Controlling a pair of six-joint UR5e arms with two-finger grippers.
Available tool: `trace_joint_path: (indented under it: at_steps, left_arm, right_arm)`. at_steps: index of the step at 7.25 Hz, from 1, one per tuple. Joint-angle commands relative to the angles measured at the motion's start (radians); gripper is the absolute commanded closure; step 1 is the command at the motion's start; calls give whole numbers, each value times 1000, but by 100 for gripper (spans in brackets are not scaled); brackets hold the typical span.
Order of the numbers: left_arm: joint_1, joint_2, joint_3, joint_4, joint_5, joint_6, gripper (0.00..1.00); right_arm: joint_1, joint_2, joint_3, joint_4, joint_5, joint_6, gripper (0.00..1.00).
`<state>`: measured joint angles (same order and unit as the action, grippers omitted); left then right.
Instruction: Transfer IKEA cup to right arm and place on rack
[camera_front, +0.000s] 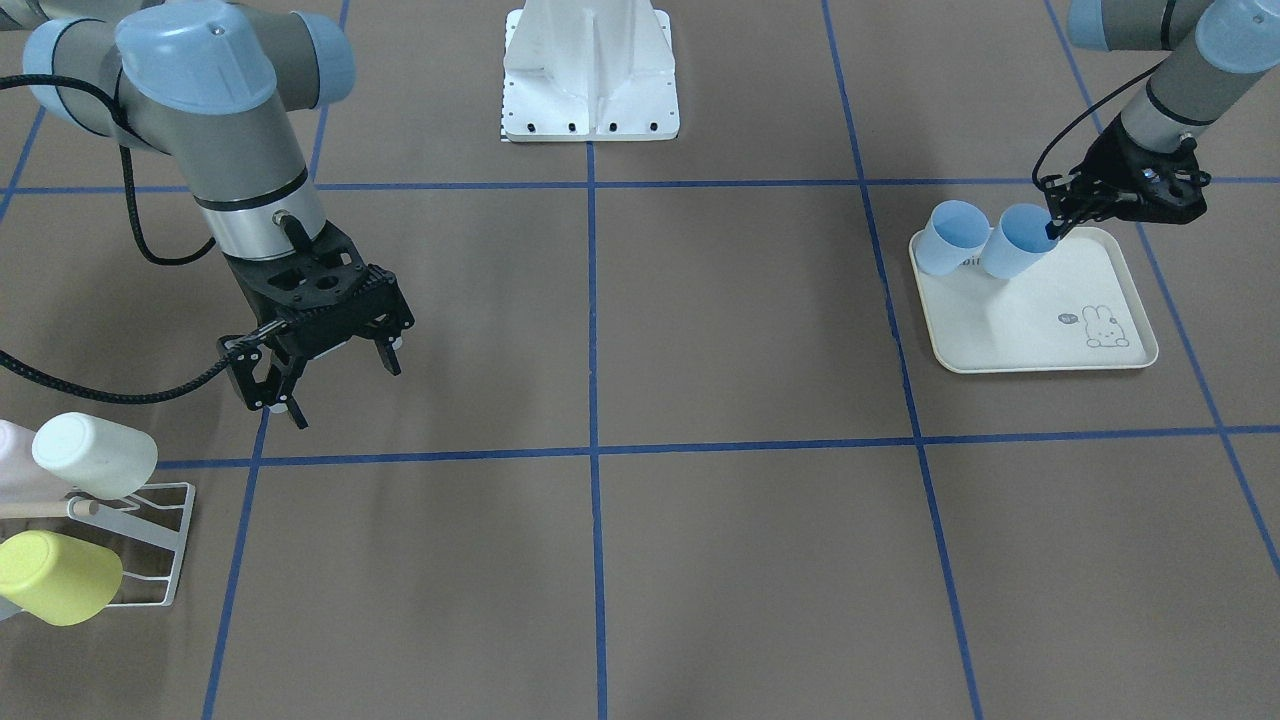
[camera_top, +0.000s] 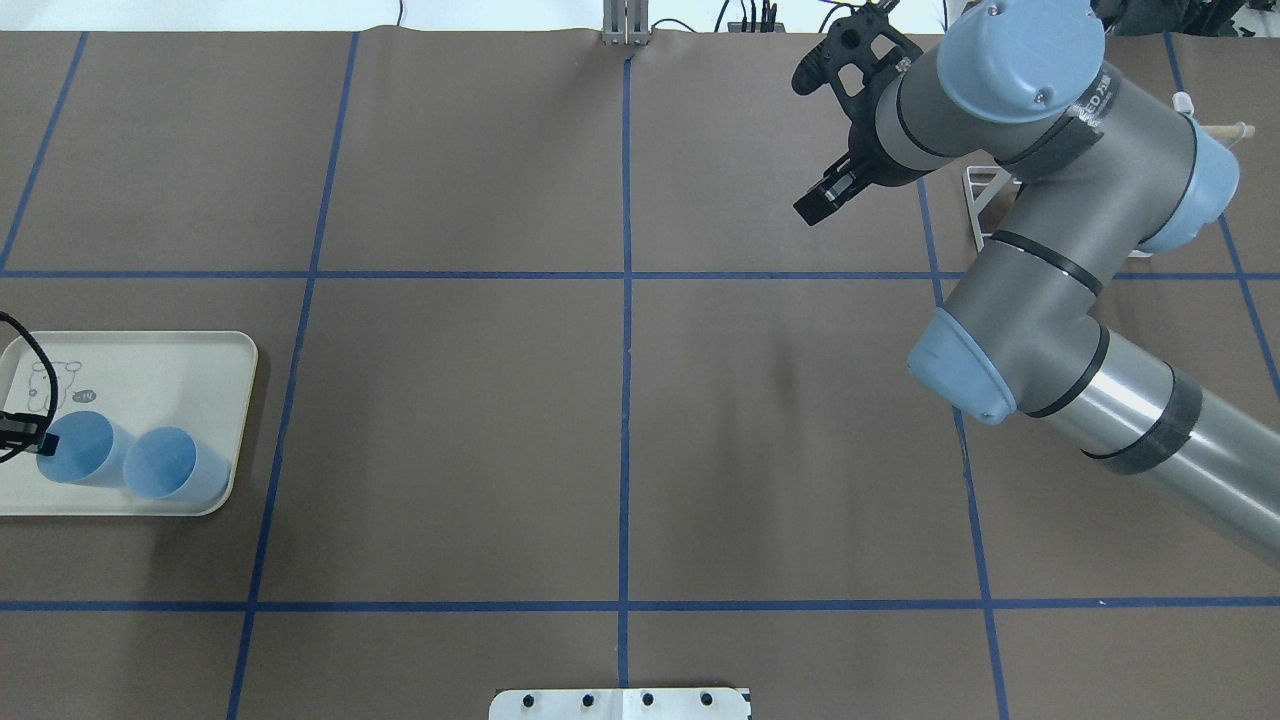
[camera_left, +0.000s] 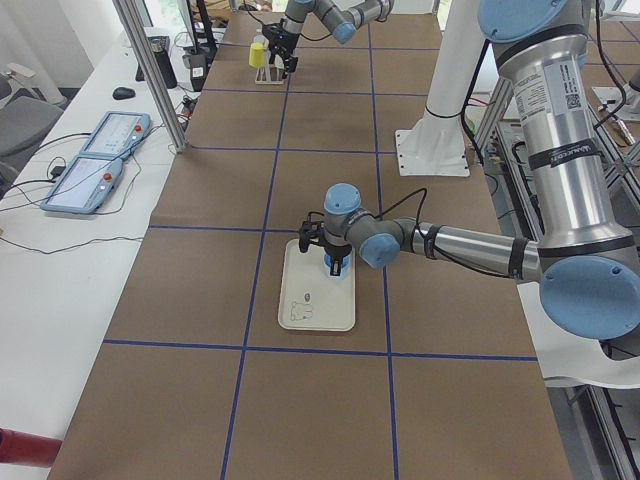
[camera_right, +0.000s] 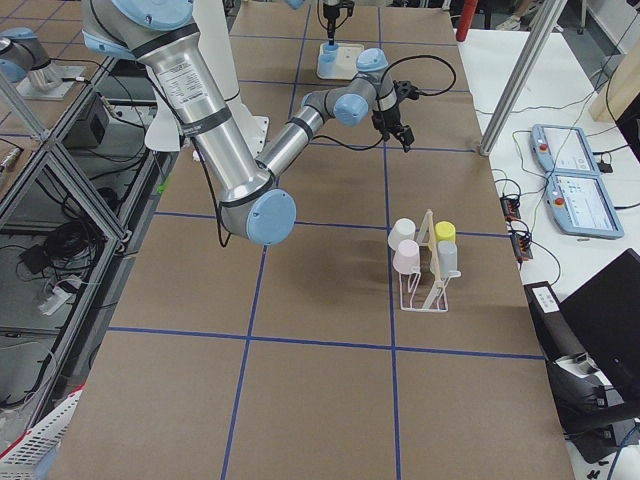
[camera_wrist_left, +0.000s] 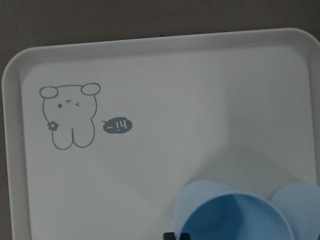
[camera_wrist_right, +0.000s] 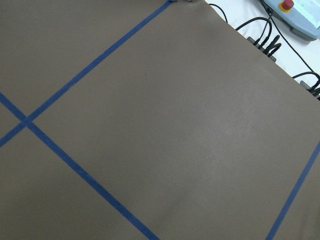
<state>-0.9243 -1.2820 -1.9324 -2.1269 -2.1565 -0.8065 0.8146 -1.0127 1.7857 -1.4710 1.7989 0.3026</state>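
Work cell: gridded table with a side bench and a metal frame.
Table (camera_front: 740, 320) is covered in a brown mat marked into squares by blue tape lines (camera_front: 592, 300); soft, faint shadows on it indicate even, diffuse lighting. A white bench (camera_left: 60, 260) adjoins one long side and carries two control pendants (camera_left: 100, 170), a computer mouse (camera_left: 124, 93) and loose cables. A silver frame post (camera_left: 150, 70) stands at the junction. A grey office chair (camera_left: 20, 115) sits beyond the bench. Cables lie on the dark floor (camera_right: 60, 240) behind the framework.
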Motion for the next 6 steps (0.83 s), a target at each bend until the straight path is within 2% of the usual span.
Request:
trace_joint_path:
  at_steps: [1, 2, 3, 5, 6]
  left_arm:
    - [-109, -23, -14, 4, -51, 1, 100]
    - [-184, -80, -14, 30, -92, -6, 100]
    - [-227, -173, -16, 104, -117, -28, 100]
    - [-240, -329, -14, 140, -198, -295, 100]
    - [-240, -406, -14, 136, -238, -454, 100]
  right_arm:
    - [-15, 23, -3, 8, -6, -3, 0]
    - [-28, 23, -18, 100, -12, -5, 0]
    - [-29, 23, -64, 245, -15, -5, 0]
    - [-38, 23, -149, 531, -38, 13, 1]
    - [-57, 23, -160, 613, -64, 44, 1]
